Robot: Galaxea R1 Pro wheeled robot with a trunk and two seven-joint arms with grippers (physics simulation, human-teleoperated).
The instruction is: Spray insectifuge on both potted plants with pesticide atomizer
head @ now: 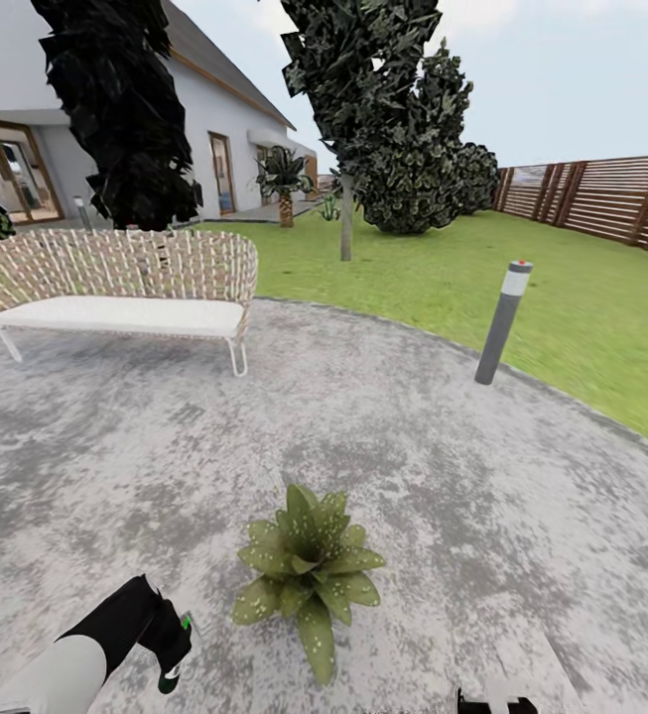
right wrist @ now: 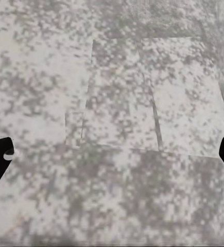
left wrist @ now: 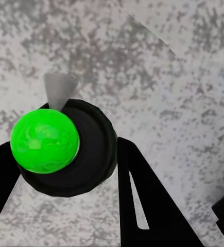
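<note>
Here the left end effector (head: 170,666), black with a white forearm behind it, is closed on the black pesticide atomizer with a bright green round cap (left wrist: 65,146). In the left wrist view its two dark fingers (left wrist: 142,200) flank the atomizer's round body, which is seen end-on: its long axis runs toward the mottled grey round paved patio (head: 482,516) beneath, the green cap facing the camera and a pale grey nozzle cone pointing off to one side of the body. Just beside that end effector, toward the robot's right and slightly ahead, stands one potted plant, a low rosette of pointed green pale-speckled leaves (head: 309,570), upright; its pot is hidden under the leaves. The right end effector (right wrist: 112,154) hangs over bare paving with its fingers spread wide, holding nothing.
</note>
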